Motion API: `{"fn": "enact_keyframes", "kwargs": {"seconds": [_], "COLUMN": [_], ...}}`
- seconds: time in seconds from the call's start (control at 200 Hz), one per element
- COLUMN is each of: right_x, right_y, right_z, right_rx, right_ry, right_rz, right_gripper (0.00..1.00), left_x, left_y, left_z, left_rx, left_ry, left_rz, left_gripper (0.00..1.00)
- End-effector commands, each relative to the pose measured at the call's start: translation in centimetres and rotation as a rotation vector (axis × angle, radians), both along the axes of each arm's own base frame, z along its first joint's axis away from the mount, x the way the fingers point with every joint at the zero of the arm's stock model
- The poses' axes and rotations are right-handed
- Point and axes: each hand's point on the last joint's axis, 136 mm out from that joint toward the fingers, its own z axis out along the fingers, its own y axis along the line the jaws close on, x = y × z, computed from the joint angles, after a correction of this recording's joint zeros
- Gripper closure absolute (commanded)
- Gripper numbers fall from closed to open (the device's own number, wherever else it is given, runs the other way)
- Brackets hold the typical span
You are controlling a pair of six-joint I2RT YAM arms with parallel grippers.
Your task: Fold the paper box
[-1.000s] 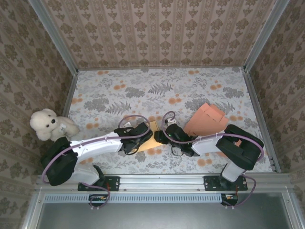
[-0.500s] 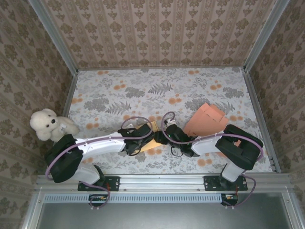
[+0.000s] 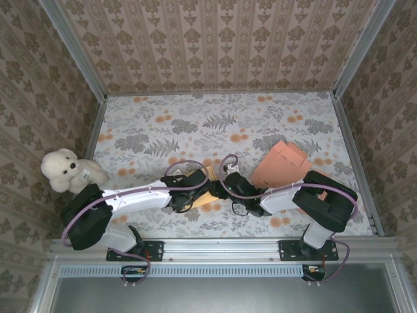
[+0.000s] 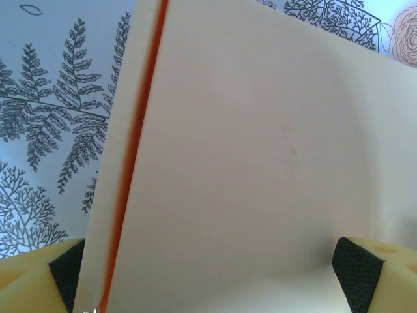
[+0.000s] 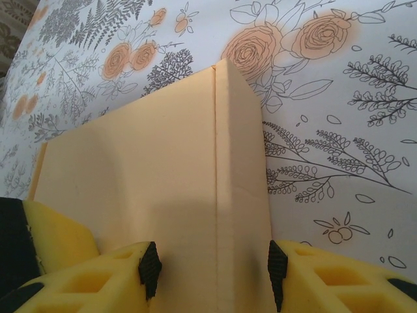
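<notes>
Near the table's (image 3: 260, 124) front edge, the paper box (image 5: 130, 176) is straddled along 1 folded wall by the right gripper (image 5: 210, 264) and straddled by the wide-spread left gripper (image 4: 215, 274), so wall-folding is judged underway and a squeeze on the crease is called for.

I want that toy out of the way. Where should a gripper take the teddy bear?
The teddy bear: pinch its body from above, probably. It lies by the left wall, so that side is blocked, and the body looks narrower than the head.
</notes>
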Motion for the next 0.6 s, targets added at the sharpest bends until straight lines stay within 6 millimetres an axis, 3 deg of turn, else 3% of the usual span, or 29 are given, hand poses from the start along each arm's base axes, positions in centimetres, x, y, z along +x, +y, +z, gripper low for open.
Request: {"fn": "enact_keyframes", "kwargs": {"seconds": [0.0, 0.33, 0.595], "right_x": [-1.5, -1.3, -1.6], "right_y": [0.3, -0.3, -0.8], "right_z": [-1.7, -1.7, -0.9], "right_rx": [-0.028, -0.027, -0.011], "right_ry": [0.045, 0.039, 0.024], "right_rz": [0.031, -0.002, -0.012], "right_gripper": [0.49, 0.49, 0.49], "left_x": [-0.1, -0.5, 2.1], "left_y": [-1.6, -0.6, 0.0], "left_z": [1.8, 2.5, 2.7], "left_rx": [-0.095, -0.082, -0.048], "left_ry": [-0.009, -0.012, -0.047], "left_rz": [0.005, 0.023, -0.004], "left_gripper": [0.02, 0.02, 0.02]}}
